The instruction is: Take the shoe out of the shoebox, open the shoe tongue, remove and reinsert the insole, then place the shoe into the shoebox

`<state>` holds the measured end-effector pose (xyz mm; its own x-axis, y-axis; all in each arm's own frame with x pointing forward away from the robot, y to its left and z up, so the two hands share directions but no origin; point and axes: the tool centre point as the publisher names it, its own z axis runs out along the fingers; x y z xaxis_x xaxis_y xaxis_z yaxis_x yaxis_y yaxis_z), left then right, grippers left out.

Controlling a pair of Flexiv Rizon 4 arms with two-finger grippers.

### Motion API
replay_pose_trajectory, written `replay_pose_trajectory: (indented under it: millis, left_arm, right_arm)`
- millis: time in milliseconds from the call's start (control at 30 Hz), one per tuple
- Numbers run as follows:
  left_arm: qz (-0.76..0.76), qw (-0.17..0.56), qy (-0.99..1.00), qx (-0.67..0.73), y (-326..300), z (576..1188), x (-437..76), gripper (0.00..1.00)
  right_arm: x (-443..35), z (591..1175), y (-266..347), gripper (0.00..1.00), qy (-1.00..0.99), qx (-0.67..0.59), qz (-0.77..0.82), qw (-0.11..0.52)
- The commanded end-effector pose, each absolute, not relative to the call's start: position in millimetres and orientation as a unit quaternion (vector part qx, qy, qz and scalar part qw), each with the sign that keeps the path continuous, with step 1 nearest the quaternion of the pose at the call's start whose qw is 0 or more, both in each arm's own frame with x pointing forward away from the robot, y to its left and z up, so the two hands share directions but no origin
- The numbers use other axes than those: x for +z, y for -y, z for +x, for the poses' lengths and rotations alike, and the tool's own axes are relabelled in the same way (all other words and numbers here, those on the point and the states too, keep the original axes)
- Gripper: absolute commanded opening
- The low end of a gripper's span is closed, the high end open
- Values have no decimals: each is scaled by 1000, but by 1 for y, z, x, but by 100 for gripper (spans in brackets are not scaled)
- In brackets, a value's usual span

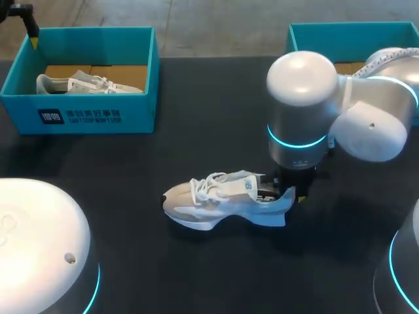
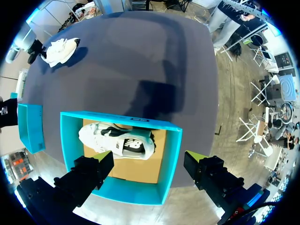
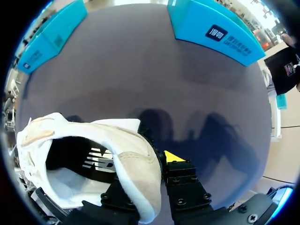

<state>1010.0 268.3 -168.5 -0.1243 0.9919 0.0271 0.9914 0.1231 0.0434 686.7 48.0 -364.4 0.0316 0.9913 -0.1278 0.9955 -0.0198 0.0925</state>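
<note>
In the head view the shoe (image 1: 226, 201) lay upright on the table (image 1: 196, 275), toe toward nine o'clock and heel toward three. The right gripper (image 1: 288, 191) stood at the heel. At ten o'clock from it, the left shoebox (image 1: 78, 116) held a second shoe (image 1: 85, 83).

In the left wrist view the left gripper (image 2: 147, 159) hung over that shoebox (image 2: 171, 154), fingers (image 2: 104, 161) spread wide and holding nothing. The second shoe (image 2: 117, 140) was at its ten.

In the right wrist view the right gripper (image 3: 150, 171) pinched the shoe's (image 3: 70, 140) heel collar, one finger on each side.
</note>
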Motion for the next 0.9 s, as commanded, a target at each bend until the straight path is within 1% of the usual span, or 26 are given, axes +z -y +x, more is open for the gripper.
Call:
replay_pose_trajectory:
  millis: [33,367,900]
  left_arm:
    - [662,4,-749,27,-268,1008,-168,100]
    - [662,4,-749,27,-268,1008,-168,100]
    - [662,4,-749,27,-268,1008,-168,100]
  right_arm:
    - [-377,688,-53,0,-695,-14,714,79]
    - [-389,691,-51,0,-695,-32,711,98]
    - [-399,691,-51,0,-686,-40,720,99]
